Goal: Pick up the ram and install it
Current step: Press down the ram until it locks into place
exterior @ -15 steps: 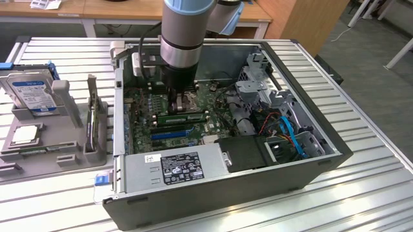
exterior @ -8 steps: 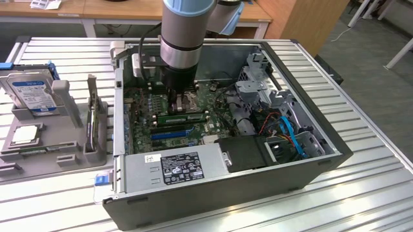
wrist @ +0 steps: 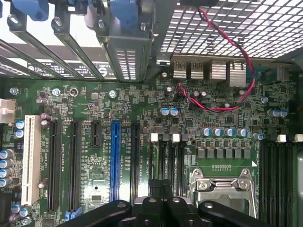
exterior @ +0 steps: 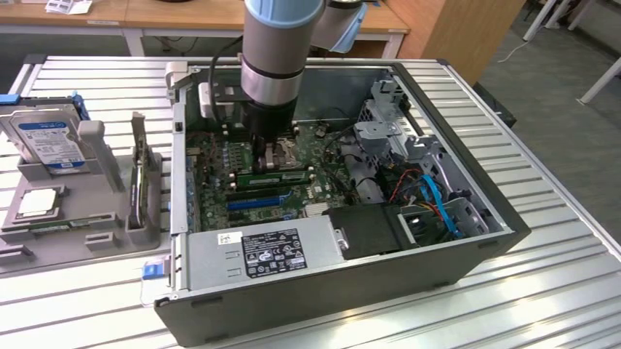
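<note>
One gripper (wrist: 163, 212) hangs low inside the open case (exterior: 339, 309), and from where I stand I cannot tell whether it is clamped on anything or loose. In the wrist view its black body sits straight over the pair of dark memory slots (wrist: 165, 156) with white clips at their far ends. In the exterior view the ram (exterior: 276, 177) is a green stick lying lengthwise just under the gripper, on the near side of the CPU socket (exterior: 283, 153). Whether it is fully seated or still gripped is hidden by the arm.

Beside the gripper in the wrist view is the metal frame of the socket. On its other side are a blue slot (wrist: 115, 161), several black ones and a white slot (wrist: 30, 161). A twisted red and black wire (wrist: 227, 47) loops across the board toward the mesh wall of the case.

Further out in the exterior view, a grey power supply (exterior: 267, 251) with a black label fills the near corner of the case. Blue cables (exterior: 441, 207) curl beside the drive cage on the exterior view's right.

Outside the case, on the exterior view's left, is a grey tray (exterior: 58, 251). It holds a hard drive (exterior: 46, 138) propped up, a square chip (exterior: 39, 202) and a thin dark card (exterior: 139, 171) standing on edge. Everything rests on a ribbed metal table (exterior: 543, 291).
</note>
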